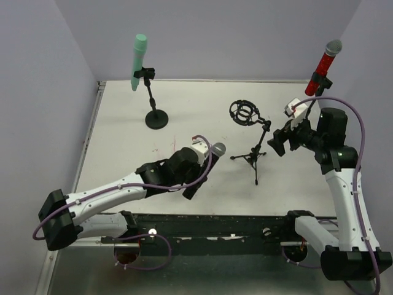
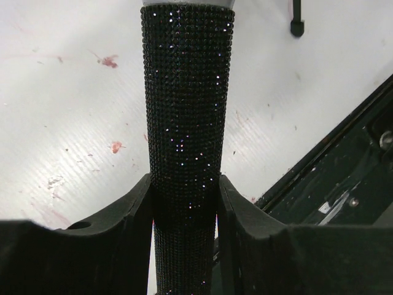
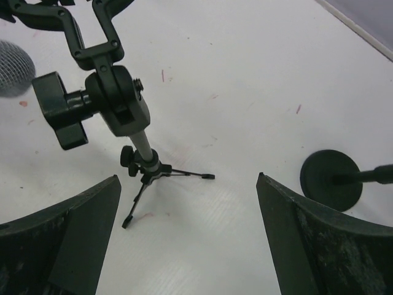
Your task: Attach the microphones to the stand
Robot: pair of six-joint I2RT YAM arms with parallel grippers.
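Note:
My left gripper (image 1: 200,174) is shut on the black microphone (image 1: 209,163), whose silver mesh head points toward the tripod stand (image 1: 253,157). In the left wrist view the fingers (image 2: 138,209) clamp the sparkly black handle (image 2: 184,123) a little above the table. The tripod stand carries an empty round shock mount (image 1: 244,112). My right gripper (image 1: 277,142) is open and empty just right of the tripod, which shows in the right wrist view (image 3: 138,157). The mint-green microphone (image 1: 139,61) is clipped on the back-left stand. The red microphone (image 1: 323,66) is clipped at the back right.
The red microphone's stand has a round black base (image 1: 156,118), which also shows in the right wrist view (image 3: 330,181). The silver mesh head shows at that view's left edge (image 3: 12,67). A black rail (image 1: 215,224) runs along the table's near edge. Grey walls enclose the table.

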